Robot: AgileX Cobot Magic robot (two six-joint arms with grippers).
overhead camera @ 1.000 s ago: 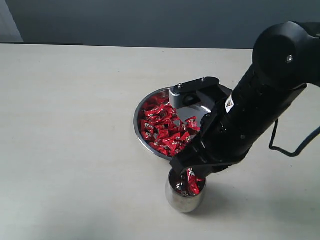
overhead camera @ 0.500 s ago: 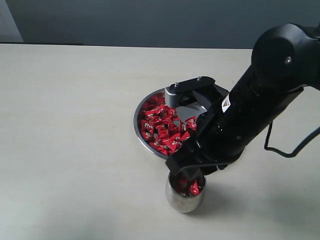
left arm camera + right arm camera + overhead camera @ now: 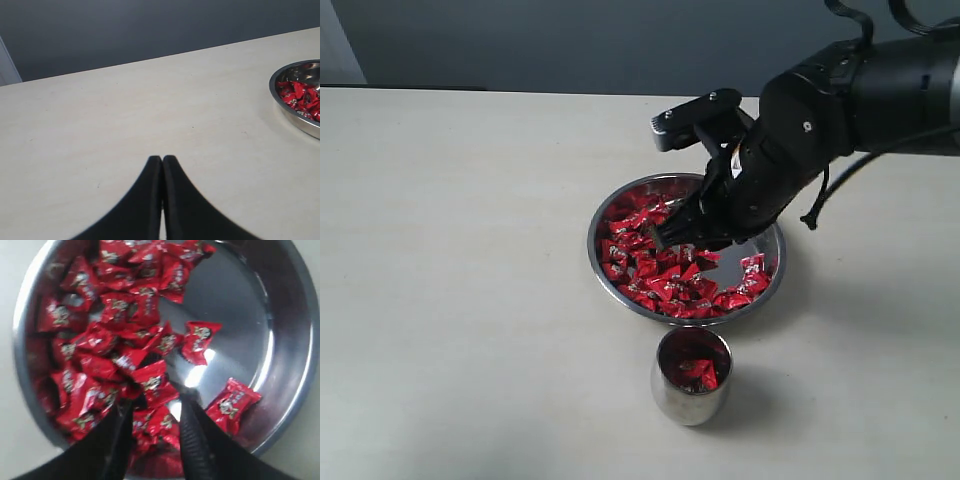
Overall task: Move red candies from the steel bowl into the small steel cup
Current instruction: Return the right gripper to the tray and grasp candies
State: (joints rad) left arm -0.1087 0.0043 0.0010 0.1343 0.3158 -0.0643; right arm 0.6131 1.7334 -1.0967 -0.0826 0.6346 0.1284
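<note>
Right wrist view: right tool (image 3: 156,405) spread above red candies (image 3: 115,335) in the steel bowl (image 3: 235,315). In the exterior view the small steel cup (image 3: 685,405) stands at the bowl's 6 o'clock. Crowded wrappers could mean pinching several, then spilling some.

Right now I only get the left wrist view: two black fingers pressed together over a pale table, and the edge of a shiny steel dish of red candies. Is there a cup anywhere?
Observer: Yes. The exterior view shows a small, rounded, shiny steel cup standing upright on the table, close beside the wide shallow steel bowl.
Operator: Is anything in it?
Observer: A few red-wrapped candies lie inside it, below the rim.
Operator: Where is the other arm?
Observer: The right arm's fingers are spread open over the bowl, just above the heap of red candies that fills one side of it.
</note>
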